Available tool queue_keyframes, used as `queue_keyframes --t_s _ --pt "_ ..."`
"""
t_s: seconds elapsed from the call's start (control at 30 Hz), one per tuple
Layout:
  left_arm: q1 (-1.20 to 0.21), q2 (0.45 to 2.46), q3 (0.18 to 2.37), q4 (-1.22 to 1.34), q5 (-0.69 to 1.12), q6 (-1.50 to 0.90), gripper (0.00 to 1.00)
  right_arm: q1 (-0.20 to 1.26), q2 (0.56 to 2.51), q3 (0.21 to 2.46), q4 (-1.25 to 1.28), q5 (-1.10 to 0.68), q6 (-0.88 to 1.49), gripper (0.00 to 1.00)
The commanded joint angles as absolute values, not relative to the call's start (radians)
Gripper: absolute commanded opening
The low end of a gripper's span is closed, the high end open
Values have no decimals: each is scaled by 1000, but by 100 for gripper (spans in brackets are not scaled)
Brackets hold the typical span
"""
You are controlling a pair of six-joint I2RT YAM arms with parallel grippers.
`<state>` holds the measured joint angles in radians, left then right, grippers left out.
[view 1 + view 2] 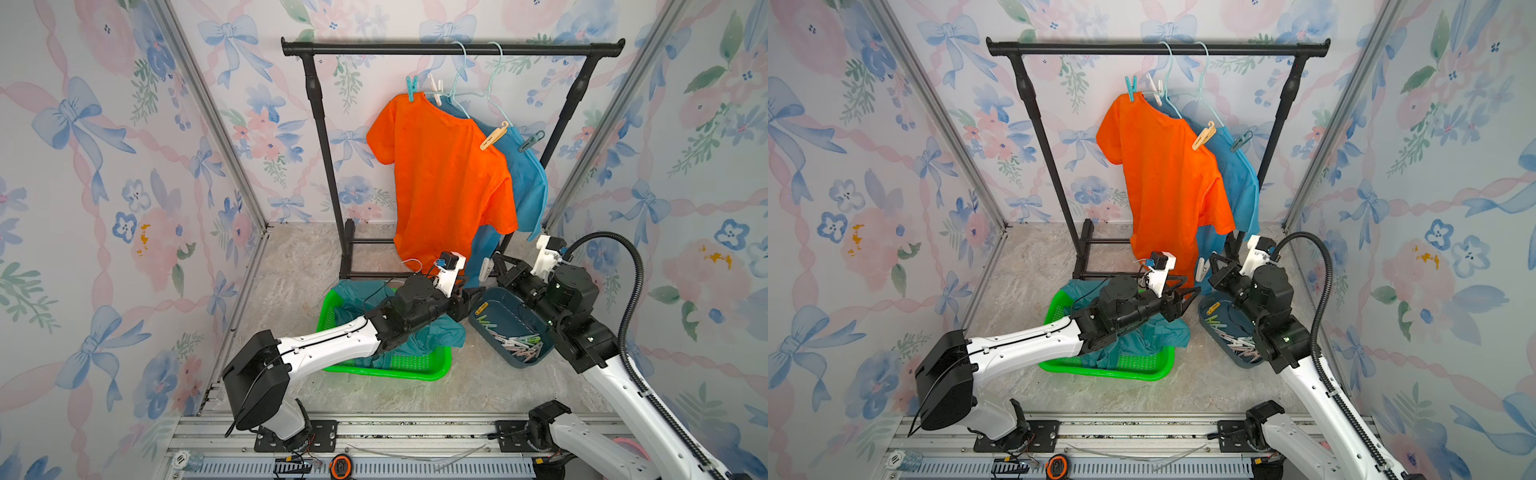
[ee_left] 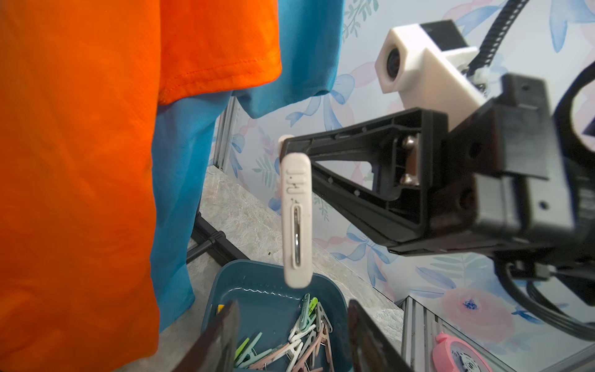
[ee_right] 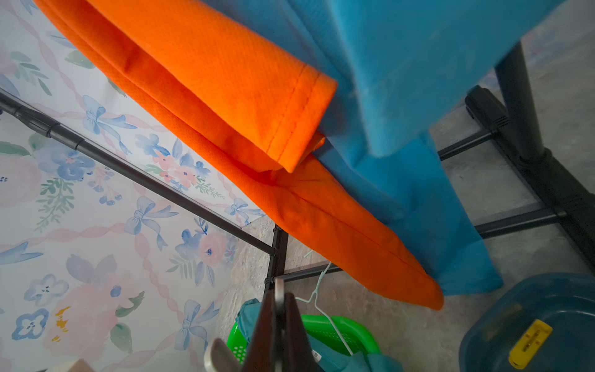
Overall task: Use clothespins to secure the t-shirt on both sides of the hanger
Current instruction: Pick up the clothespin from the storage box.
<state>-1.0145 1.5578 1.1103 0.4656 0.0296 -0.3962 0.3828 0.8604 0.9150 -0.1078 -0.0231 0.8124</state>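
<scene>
Fingers (image 2: 354,141) of right gripper (image 2: 286,146) pinch white clothespin (image 2: 297,222) top end, mid-frame; left gripper (image 2: 293,304) fingers spread, empty, bottom edge, facing blue bin (image 2: 254,290) of clothespins (image 2: 306,331).

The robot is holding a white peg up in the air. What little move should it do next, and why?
Probably the left tool should ease forward and close on the hanging end of the white peg. The right tool pinches only the peg's top, so it dangles, and the left tool's jaws stand apart, facing it.
</scene>
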Motion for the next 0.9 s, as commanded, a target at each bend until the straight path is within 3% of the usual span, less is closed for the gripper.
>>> queue_keyframes --t_s 0.0,0.23,0.63,0.7,0.87 --pt "-1017 1583 1160 482 48 -381 51 397 850 947 -81 -31 824 0" --pt "-1013 1602 1205 479 41 -353 31 403 827 941 -95 -40 821 0" --pt "-1010 1612 1223 472 43 -328 11 406 796 922 -107 -52 824 1" --pt "-1010 1605 1220 473 41 -316 10 406 793 925 -116 -55 818 6" --pt "-997 1574 1201 473 48 -307 8 407 792 980 -194 -87 762 38"
